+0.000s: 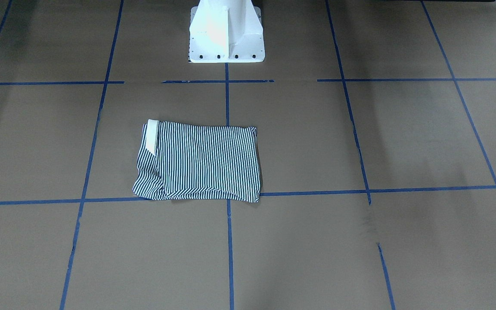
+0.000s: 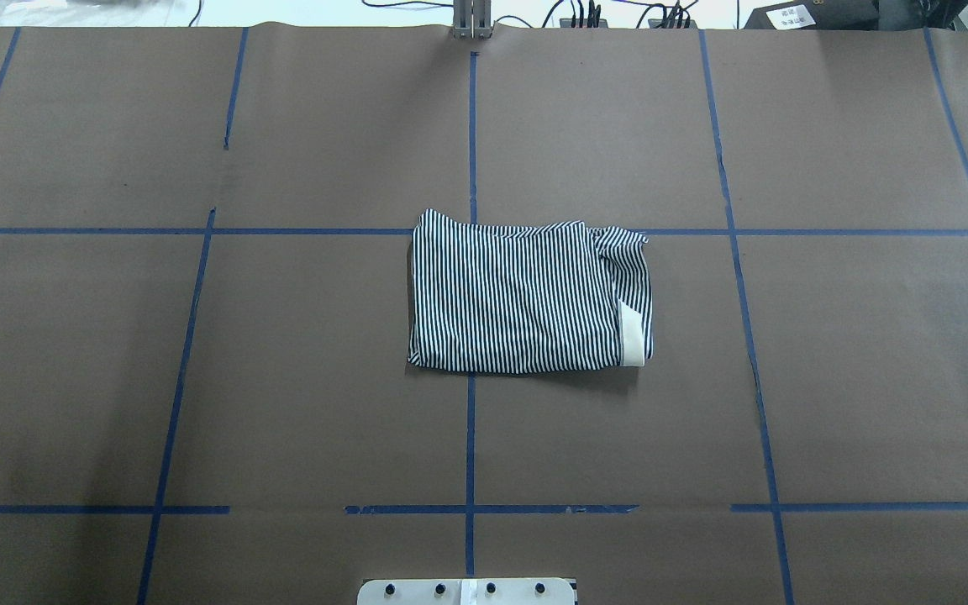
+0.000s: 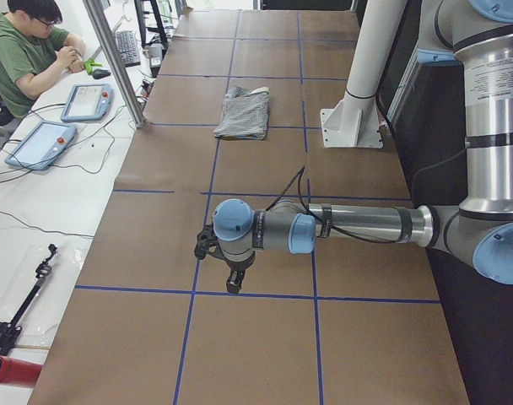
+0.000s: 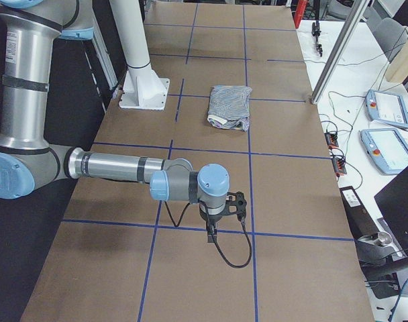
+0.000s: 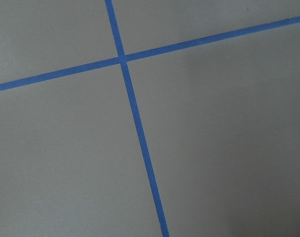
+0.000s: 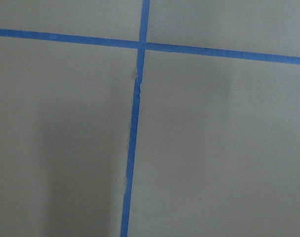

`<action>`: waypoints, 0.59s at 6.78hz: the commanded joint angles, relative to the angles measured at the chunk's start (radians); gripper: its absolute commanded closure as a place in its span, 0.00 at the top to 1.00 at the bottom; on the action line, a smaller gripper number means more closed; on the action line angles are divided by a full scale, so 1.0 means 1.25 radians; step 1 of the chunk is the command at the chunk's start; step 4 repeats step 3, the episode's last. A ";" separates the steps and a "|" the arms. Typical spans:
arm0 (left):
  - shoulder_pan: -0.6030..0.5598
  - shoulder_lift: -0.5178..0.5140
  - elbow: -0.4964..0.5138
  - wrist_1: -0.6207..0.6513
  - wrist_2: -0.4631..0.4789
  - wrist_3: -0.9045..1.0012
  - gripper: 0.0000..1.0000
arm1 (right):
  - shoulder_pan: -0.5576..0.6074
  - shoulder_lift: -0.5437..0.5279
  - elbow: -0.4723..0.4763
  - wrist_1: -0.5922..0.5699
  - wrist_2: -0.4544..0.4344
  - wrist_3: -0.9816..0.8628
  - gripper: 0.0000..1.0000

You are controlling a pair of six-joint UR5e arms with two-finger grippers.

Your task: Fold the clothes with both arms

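The clothes, one navy-and-white striped polo shirt, lie folded into a flat rectangle at the middle of the brown table, with the cream collar at one end. The same shirt shows in the overhead view with no arm near it. My left gripper hangs over bare table far from the shirt, pointing down. My right gripper hangs likewise at the other end, far from the shirt. I cannot tell whether either is open or shut. Both wrist views show only table and blue tape.
The white pedestal base stands at the robot's edge of the table. Blue tape lines grid the brown surface. A seated person and teach pendants are at a side desk, behind a metal post.
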 commanded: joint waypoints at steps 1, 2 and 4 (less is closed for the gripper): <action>0.000 -0.004 0.001 0.000 0.000 0.001 1.00 | 0.000 -0.001 -0.001 0.000 0.001 0.000 1.00; 0.000 -0.006 0.001 0.000 0.000 0.001 1.00 | -0.001 0.000 -0.003 0.000 0.002 0.001 1.00; 0.000 -0.006 0.001 0.000 0.000 0.001 1.00 | 0.000 0.000 -0.003 -0.001 0.002 0.001 1.00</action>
